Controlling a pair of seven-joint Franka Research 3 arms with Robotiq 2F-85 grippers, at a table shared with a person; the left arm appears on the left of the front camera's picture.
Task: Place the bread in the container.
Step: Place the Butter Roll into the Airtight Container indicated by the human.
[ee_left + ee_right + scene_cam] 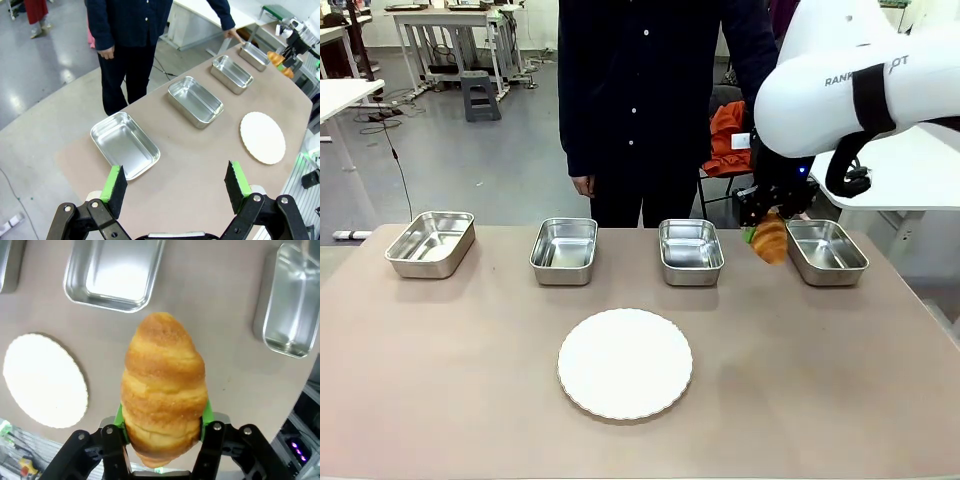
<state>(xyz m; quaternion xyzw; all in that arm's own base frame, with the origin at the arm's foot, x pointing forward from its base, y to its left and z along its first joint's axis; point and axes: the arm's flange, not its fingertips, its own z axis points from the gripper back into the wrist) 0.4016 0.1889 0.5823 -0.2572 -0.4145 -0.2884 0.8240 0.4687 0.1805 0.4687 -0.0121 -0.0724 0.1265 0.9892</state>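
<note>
Clamping the bread [164, 390] between its green pads, the right gripper [767, 222] hangs above the table [470, 400], just left of the rightmost container [827, 252]. Part of a brand name, seemingly "RANK", shows on the arm. The left gripper [176, 187] hovers with jaws spread, holding nothing. A white plate [625, 363] lies nearer.

The bread [771, 238] – a golden-brown, ridged loaf tapering at both ends – hangs above the table, pinched at one end between green pads, its free tip pointing down and slightly tilted. It sits just beside the left rim of the container [827, 252], the rightmost shiny steel tray – shallow, rectangular, rounded corners, empty, flat on the brown tabletop.
</note>
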